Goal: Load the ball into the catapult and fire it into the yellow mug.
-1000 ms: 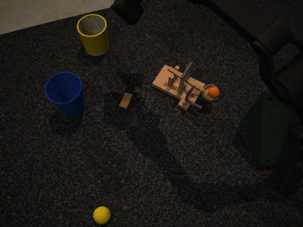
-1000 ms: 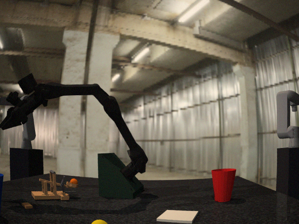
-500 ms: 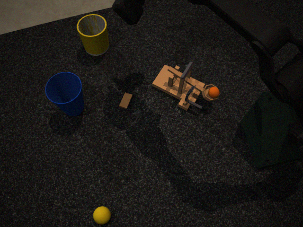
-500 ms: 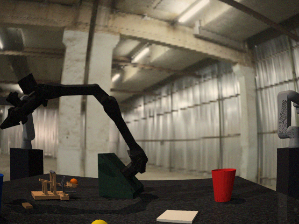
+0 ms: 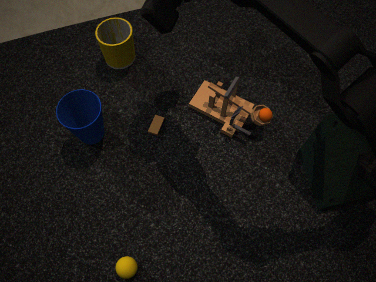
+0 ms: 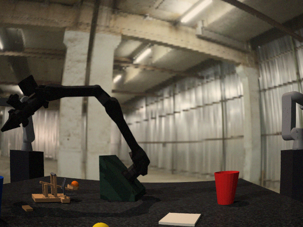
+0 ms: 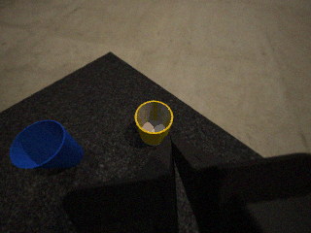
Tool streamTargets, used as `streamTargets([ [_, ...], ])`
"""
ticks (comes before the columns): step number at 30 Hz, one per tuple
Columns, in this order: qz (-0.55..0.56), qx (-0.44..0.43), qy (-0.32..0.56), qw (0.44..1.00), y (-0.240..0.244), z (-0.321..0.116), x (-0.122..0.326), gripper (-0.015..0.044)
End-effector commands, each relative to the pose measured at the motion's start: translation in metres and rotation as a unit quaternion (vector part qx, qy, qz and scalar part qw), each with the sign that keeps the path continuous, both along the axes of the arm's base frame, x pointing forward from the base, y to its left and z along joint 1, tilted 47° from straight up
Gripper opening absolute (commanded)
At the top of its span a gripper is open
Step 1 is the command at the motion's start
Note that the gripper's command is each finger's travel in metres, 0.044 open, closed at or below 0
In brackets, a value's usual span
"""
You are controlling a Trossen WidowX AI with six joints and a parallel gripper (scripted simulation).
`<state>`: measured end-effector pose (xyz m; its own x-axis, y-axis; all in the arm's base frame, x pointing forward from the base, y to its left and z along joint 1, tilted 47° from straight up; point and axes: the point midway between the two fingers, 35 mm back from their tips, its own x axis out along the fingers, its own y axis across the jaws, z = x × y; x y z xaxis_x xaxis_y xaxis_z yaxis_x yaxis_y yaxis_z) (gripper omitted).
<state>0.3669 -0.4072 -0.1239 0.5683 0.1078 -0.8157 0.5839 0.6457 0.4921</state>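
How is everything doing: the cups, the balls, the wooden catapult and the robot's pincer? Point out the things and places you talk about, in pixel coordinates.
orange ball (image 5: 265, 114) (image 6: 75, 183): in the catapult's cup
wooden catapult (image 5: 198, 98) (image 6: 44, 198): loaded
yellow mug (image 5: 120, 54) (image 7: 154, 139): upright
blue cup (image 5: 94, 131) (image 7: 72, 152): upright
red cup (image 6: 226, 189): upright
yellow ball (image 5: 126, 267) (image 6: 100, 224): on the table
black pincer (image 7: 170, 140): shut, empty

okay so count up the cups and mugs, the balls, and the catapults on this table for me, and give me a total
Cups and mugs: 3 (yellow mug, blue cup, red cup)
Balls: 2 (orange ball, yellow ball)
Catapults: 1 (wooden catapult)
Total: 6
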Motion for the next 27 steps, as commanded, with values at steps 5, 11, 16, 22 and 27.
streamTargets([
  [5,0.089,-0.025,0.044,0.995,0.037,0.002,0.001,0.0],
  [11,0.166,-0.045,0.078,0.982,0.064,0.005,-0.004,0.0],
  [16,0.232,-0.058,0.103,0.966,0.087,0.008,-0.01,0.0],
  [22,0.313,-0.07,0.131,0.938,0.114,0.014,-0.02,0.0],
  [27,0.382,-0.077,0.151,0.909,0.136,0.019,-0.031,0.0],
])
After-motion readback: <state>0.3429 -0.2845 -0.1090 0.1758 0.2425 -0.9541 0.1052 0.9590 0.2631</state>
